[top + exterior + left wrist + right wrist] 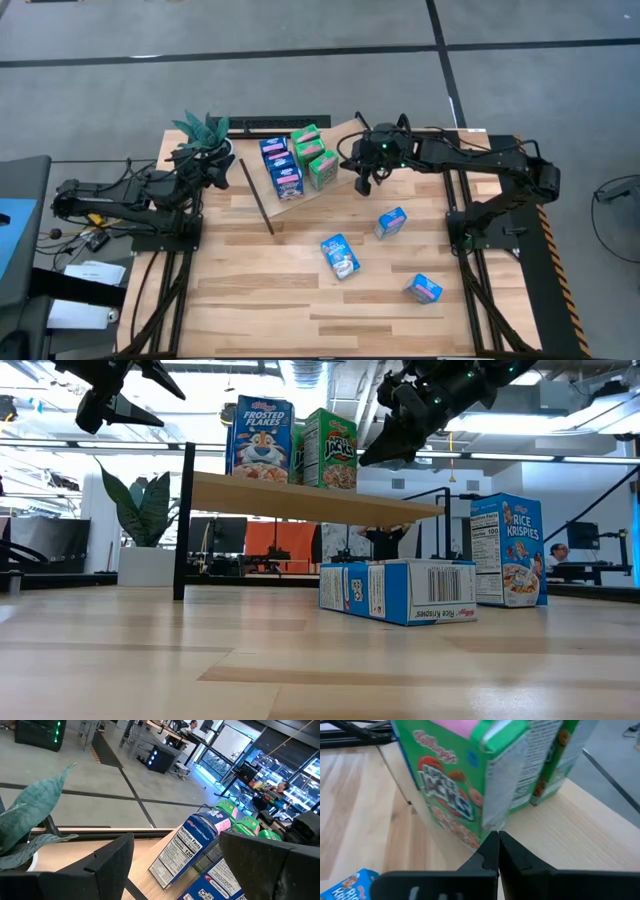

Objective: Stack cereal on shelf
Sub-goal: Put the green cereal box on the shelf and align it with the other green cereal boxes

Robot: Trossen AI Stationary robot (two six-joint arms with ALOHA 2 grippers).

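The shelf (345,138) is a tilted light wooden board on black rod legs (185,520). Three blue cereal boxes (282,167) and three green ones (315,155) stand on it. Three more blue boxes lie or stand on the tabletop (391,222), (340,256), (424,290). My right gripper (362,182) is shut and empty. It hovers just off the right end of the green row, and its tips (498,851) are close to a green box (465,785). My left gripper (215,165) is open and empty just off the shelf's left end, higher than the board, with a blue box (185,852) ahead of it.
A potted green plant (205,135) stands at the far left, beside my left gripper. In the low view a blue box lies flat (400,590) and another stands upright (510,550) in front of the shelf. Bare tabletop (260,290) lies near left.
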